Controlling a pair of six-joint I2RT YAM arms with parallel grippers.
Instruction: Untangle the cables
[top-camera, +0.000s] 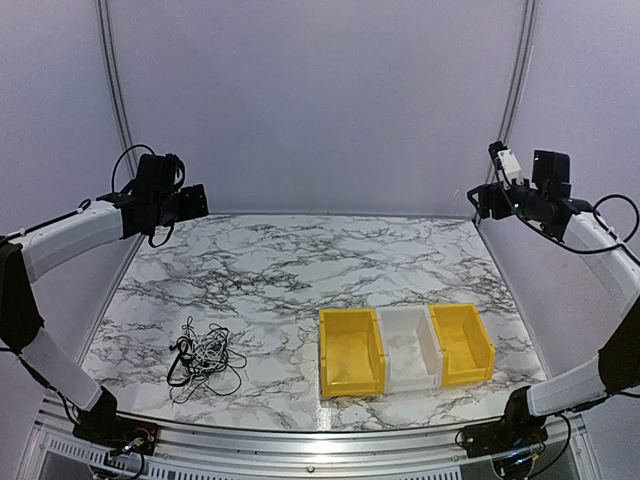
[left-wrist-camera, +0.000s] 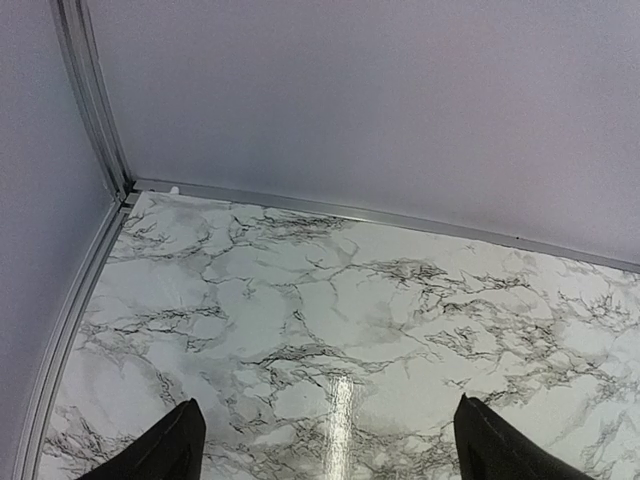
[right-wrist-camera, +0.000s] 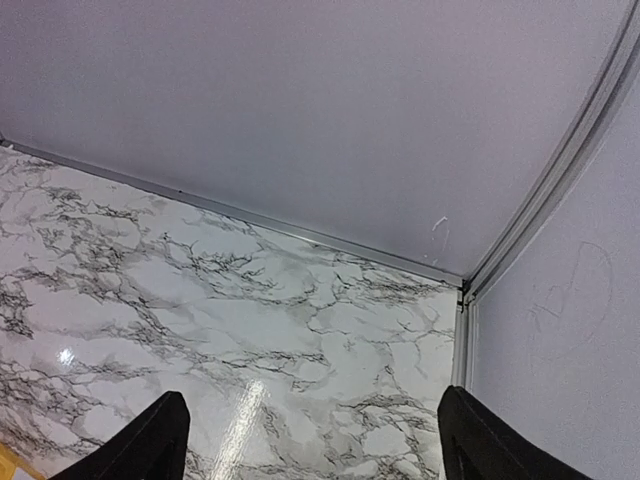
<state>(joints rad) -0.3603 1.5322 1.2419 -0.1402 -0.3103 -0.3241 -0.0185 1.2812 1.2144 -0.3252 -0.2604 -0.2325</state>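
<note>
Your tangle of thin black and white cables (top-camera: 205, 358) lies at seven o'clock on the white marbled counter (top-camera: 300, 260), with yellow and white plastic bins (top-camera: 405, 350) at five. Left fingers (left-wrist-camera: 170, 450) at ten and right fingers (right-wrist-camera: 150, 445) at two hang spread apart, empty.

Robot lab test cell: plain white enclosure walls (top-camera: 320, 100), aluminium frame rails (top-camera: 116, 100), marble-look surface (top-camera: 300, 260), robot arms (top-camera: 65, 238) bolted at edge.

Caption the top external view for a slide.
Tangled cables lie left, three bins right; left pincer and right pincer hover open above the table.
</note>
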